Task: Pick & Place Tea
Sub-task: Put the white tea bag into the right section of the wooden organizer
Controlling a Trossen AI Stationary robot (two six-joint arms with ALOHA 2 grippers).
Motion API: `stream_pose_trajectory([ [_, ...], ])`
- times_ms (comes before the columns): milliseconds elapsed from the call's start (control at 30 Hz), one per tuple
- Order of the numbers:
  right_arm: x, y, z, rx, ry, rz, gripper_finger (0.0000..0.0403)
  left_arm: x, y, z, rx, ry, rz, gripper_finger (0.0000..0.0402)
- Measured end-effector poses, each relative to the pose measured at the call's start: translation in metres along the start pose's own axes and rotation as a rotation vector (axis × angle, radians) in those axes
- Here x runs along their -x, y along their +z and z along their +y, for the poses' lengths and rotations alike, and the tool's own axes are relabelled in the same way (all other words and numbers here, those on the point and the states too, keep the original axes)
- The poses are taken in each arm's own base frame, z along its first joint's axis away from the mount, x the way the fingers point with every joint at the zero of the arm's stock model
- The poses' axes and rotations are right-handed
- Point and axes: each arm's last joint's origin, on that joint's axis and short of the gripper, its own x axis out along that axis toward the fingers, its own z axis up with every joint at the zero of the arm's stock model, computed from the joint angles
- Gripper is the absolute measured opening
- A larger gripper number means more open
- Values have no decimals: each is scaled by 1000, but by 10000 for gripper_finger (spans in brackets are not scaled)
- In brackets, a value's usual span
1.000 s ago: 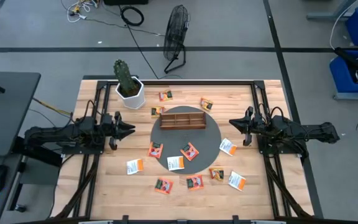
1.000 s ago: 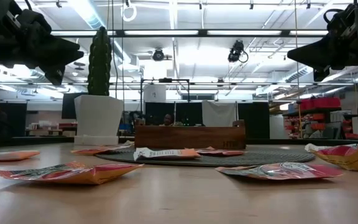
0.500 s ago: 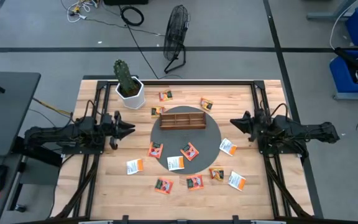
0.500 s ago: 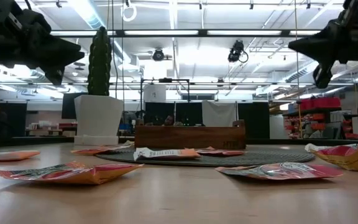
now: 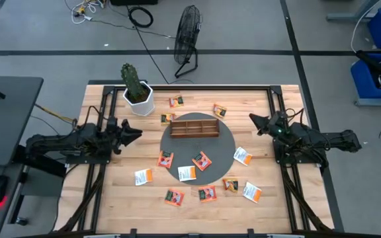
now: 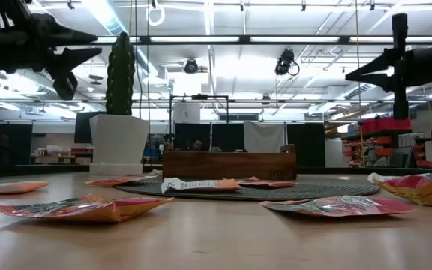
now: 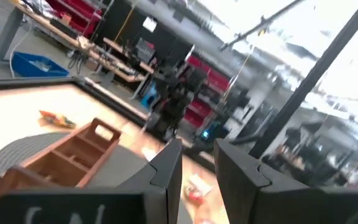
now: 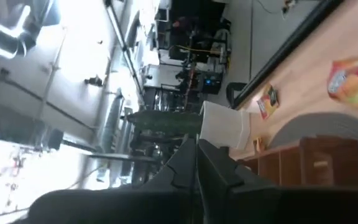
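The tea is several small square sachets, orange-red, white or dark green, lying flat around a brown wooden slotted tray (image 5: 194,125) on a dark round mat (image 5: 218,149). One sachet (image 5: 202,160) lies on the mat, another (image 5: 143,176) on the bare wood, a third (image 5: 243,156) at the mat's right rim. My left gripper (image 5: 137,132) hovers at the table's left, pointing at the tray, with a narrow gap between its fingers (image 7: 197,167) and nothing in it. My right gripper (image 5: 253,121) hovers at the right, pointing past the tray toward the cactus pot, shut (image 8: 196,152) and holding nothing.
A cactus in a white pot (image 5: 137,92) stands at the far left corner of the table. A floor fan (image 5: 188,39) stands beyond the far edge. Black frame rails (image 5: 273,109) run along the table's sides under both arms.
My right gripper has rolled about a quarter turn around the line it points along, moving a little toward the table's far edge and staying shut. My left gripper has rolled a little and tipped slightly upward, in place. The sachets and the tray have not moved.
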Motion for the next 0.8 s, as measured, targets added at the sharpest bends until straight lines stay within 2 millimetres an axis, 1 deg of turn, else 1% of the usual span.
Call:
stream_pose_trajectory([
  [67,0,0,1,41,12,13,23,0,2,-1,43,-3,-31,96],
  [167,0,0,8,71,79,28,21,0,6,-3,51,-27,-67,96],
  [233,1,0,12,127,105,46,15,0,7,-4,53,-38,-83,96],
  [367,1,1,26,231,71,129,4,1,8,-5,79,-47,-93,96],
  [533,0,-2,39,328,-96,337,2,1,9,-5,105,-49,-93,96],
  [700,-2,-6,48,399,-363,518,1,1,9,-5,134,-48,-94,96],
  [800,-4,-10,49,451,-532,618,1,1,9,-5,134,-47,-95,96],
])
